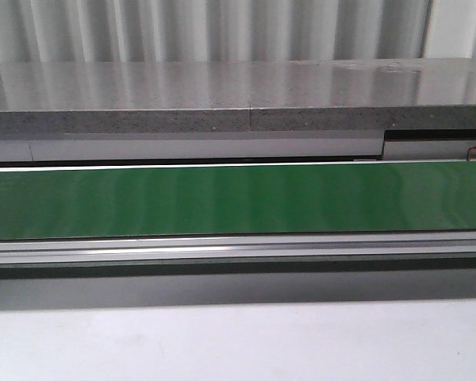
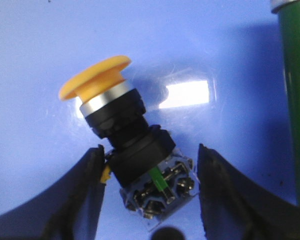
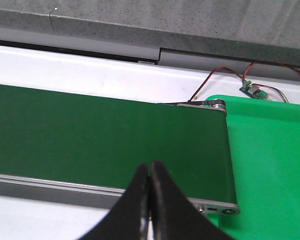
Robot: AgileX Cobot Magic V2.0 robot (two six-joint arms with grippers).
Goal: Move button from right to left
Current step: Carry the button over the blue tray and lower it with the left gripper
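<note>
The button [image 2: 121, 131] lies tilted on a blue surface [image 2: 200, 45] in the left wrist view, its yellow-orange mushroom cap [image 2: 92, 77] pointing away from the fingers. Its black collar and boxy contact block sit between the jaws of my left gripper [image 2: 150, 150], which is closed on them. One finger [image 2: 87, 190] touches the collar; the other finger [image 2: 222, 190] touches the block. My right gripper [image 3: 150, 165] is shut on nothing and hangs over the near edge of the green belt [image 3: 100, 140]. The front view shows neither the button nor a gripper.
The green conveyor belt [image 1: 238, 198] runs across the front view, with a grey ledge [image 1: 222, 87] behind it. At the belt's end lie a bright green mat [image 3: 270, 165] and a small circuit board [image 3: 253, 90] with red wires. A green belt edge [image 2: 295, 100] borders the blue surface.
</note>
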